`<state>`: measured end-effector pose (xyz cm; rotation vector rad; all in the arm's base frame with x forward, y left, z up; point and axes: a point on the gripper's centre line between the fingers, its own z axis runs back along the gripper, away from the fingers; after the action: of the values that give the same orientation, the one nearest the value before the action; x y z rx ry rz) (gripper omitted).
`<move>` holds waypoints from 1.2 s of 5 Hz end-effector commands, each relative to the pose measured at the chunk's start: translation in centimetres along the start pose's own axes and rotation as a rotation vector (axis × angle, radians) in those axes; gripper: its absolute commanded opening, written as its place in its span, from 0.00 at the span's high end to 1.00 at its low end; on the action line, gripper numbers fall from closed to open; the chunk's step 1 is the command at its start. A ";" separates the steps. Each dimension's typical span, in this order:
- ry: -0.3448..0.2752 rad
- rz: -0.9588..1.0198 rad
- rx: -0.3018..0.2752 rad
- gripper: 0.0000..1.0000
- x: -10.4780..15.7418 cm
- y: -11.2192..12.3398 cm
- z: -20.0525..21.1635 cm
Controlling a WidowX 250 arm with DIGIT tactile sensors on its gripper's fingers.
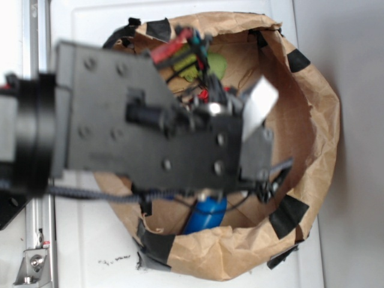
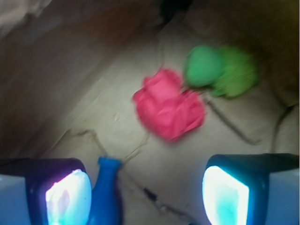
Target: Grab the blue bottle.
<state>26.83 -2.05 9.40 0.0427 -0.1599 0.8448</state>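
Inside a brown paper bag [image 1: 312, 120], the gripper [image 2: 147, 197] hangs with fingers spread wide — the blue bottle [image 2: 107, 194] just beside its left finger, ungrasped.

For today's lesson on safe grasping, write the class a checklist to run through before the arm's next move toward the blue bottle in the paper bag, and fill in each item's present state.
1. Jaws open: ok. The gripper shows a wide gap between its two pads in the wrist view.
2. Blue bottle in view: ok, at the lower left, neck pointing up the picture.
3. Bottle centred between the jaws: not ok. It lies close against the left pad, far from the right one.
4. Red paper ball clear of the grasp: ok, it lies beyond the jaws.
5. Green object clear: ok, farther still.
6. Height above the bag floor: cannot tell.
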 end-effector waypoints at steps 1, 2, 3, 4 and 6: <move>0.025 0.092 -0.099 0.00 -1.8 -3.0 -0.8; 0.149 0.149 -0.110 0.00 -3.0 -3.1 -1.7; 0.185 0.059 -0.084 0.00 -3.9 -2.9 -2.6; 0.159 0.041 -0.074 0.00 -4.4 -1.9 -5.0; 0.134 0.078 -0.088 0.00 -4.3 -1.1 -7.6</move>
<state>25.90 -6.02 1.54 -0.1027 -0.0574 0.8859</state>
